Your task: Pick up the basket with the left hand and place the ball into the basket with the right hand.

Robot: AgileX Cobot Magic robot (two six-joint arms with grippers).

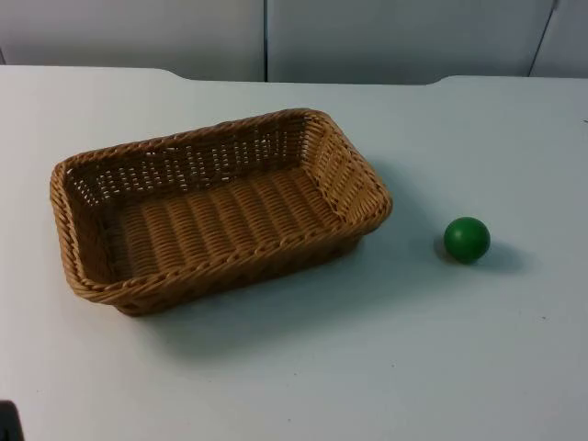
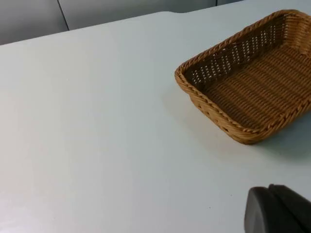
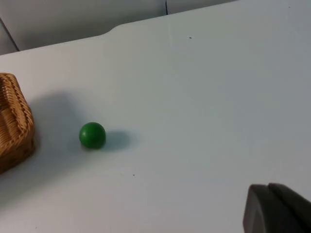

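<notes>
The brown basket (image 1: 216, 211) is set on the white counter (image 1: 367, 367). The green ball (image 1: 467, 239) is seen near it, apart, nothing between. Both hands are shut.

basket (image 2: 252, 77) far end cut off in left wrist view, left tool (image 2: 279, 209) and right tool (image 3: 277, 208) mostly cropped

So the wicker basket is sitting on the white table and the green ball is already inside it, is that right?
Not quite. The green ball is not inside the wicker basket; it rests on the white table beside the basket, apart from it. The top view shows the gap, and the basket's inside is bare. The rest is right: the basket does sit on the table.
</notes>
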